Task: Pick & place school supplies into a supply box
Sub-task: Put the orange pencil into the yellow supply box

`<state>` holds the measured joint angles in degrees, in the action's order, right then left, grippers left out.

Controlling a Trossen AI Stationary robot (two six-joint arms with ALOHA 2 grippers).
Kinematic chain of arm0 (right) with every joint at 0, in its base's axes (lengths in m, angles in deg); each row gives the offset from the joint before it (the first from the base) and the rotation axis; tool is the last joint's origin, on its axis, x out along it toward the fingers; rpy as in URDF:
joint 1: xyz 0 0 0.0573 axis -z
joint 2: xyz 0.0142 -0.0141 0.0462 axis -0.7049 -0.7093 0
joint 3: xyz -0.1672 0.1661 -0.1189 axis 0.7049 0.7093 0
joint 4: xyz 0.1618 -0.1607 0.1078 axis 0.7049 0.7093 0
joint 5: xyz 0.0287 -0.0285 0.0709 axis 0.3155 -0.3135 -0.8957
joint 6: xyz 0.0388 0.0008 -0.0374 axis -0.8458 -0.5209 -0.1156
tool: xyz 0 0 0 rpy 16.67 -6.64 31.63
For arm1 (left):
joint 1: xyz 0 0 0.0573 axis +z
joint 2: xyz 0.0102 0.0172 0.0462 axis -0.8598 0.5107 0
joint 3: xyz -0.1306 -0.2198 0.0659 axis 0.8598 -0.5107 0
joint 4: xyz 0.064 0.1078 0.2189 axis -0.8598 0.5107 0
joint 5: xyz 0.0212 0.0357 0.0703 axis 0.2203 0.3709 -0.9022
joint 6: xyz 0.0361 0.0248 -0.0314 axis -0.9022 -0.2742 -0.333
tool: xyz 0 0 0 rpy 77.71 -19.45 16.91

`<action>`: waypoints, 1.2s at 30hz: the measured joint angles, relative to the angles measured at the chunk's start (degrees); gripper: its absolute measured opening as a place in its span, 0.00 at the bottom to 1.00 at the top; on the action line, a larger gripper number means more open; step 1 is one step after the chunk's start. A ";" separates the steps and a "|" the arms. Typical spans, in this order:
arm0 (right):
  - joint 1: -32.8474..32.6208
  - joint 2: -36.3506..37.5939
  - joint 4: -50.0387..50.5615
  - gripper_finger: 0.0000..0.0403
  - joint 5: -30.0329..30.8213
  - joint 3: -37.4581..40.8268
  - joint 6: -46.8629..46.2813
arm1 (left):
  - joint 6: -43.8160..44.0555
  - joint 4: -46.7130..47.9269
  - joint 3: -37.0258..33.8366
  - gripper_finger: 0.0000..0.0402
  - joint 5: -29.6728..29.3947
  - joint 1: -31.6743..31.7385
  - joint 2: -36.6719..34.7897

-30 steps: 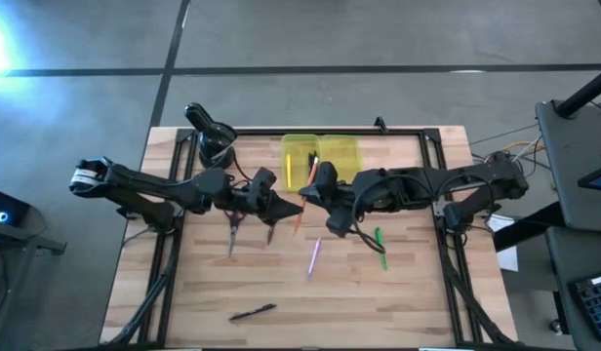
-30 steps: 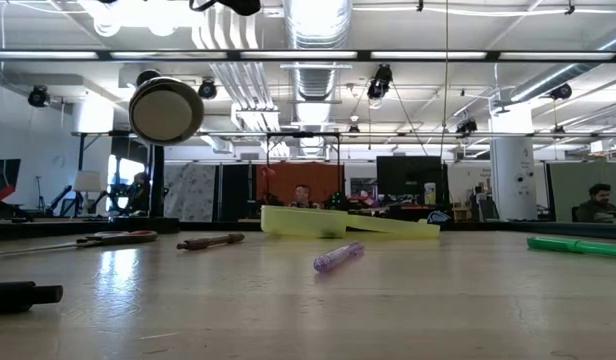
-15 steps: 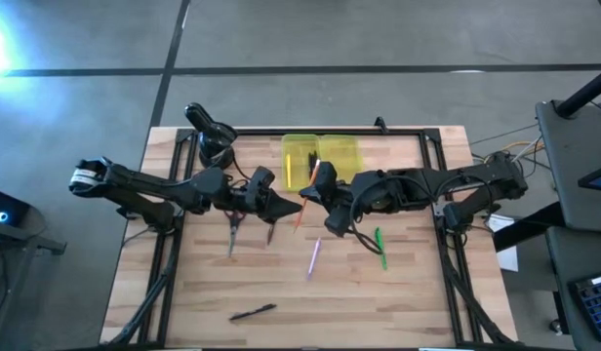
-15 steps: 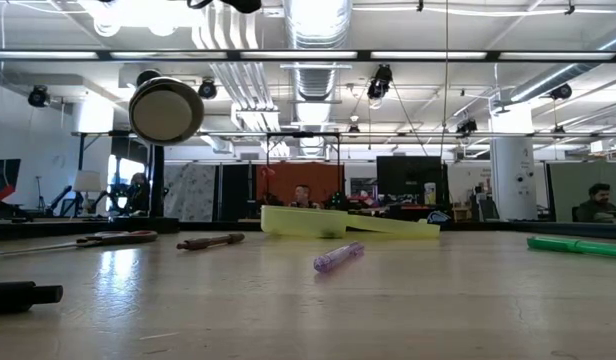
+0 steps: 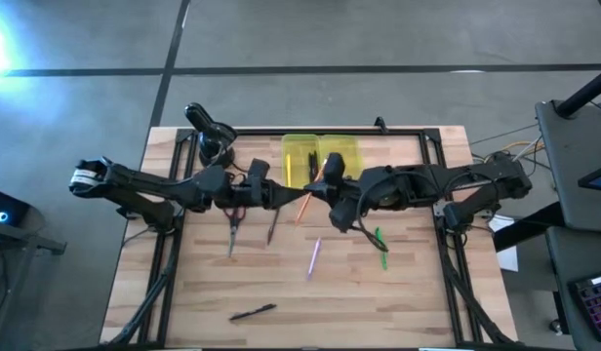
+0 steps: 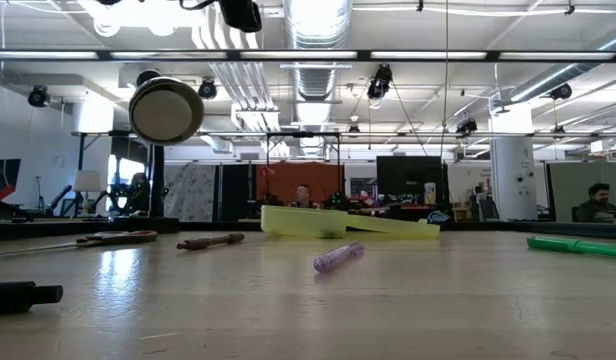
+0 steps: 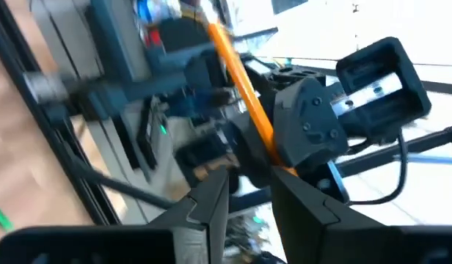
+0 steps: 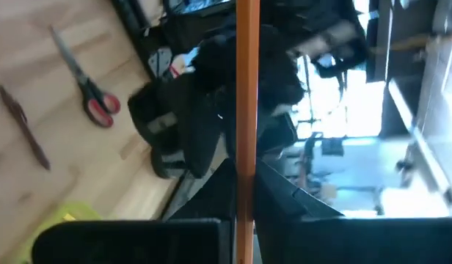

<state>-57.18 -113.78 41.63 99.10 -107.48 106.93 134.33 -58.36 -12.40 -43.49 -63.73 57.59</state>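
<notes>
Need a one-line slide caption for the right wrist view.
Right gripper shut on an orange pencil; scissors and brown pen lie on the table beyond.

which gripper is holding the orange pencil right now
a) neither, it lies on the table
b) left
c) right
c: in the right wrist view the orange pencil runs up from between the right gripper fingers, which are shut on it; the left gripper stands open, facing it.

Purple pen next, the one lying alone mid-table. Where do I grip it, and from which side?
Take the purple pen at mid-barrel, straight from above. It lies flat on the table, running nearly front to back with a slight tilt, so turn the fingers to close across its thin width. Nothing touches it; the green pen lies apart on its right.
</notes>
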 joint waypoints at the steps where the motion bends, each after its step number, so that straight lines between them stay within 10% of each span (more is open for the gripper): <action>1: 0.01 0.62 0.24 0.04 -0.04 0.00 -2.56 | -2.28 0.06 0.00 0.21 -1.02 0.00 -0.30; 9: 3.06 6.95 8.14 0.04 -0.76 0.44 -34.44 | -26.88 6.98 1.72 0.21 -10.51 -0.28 -6.02; 19: 13.95 6.91 10.12 0.04 -18.90 1.15 -78.84 | -53.49 39.90 9.95 0.21 -24.23 -2.32 -12.40; 36: 28.41 4.08 -25.81 0.05 -25.97 20.25 -111.11 | -69.33 50.49 17.08 0.21 -49.01 -14.08 -13.07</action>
<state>-28.77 -109.69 15.81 73.13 -87.24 -4.19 65.00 -7.87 4.68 -92.50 -77.80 44.52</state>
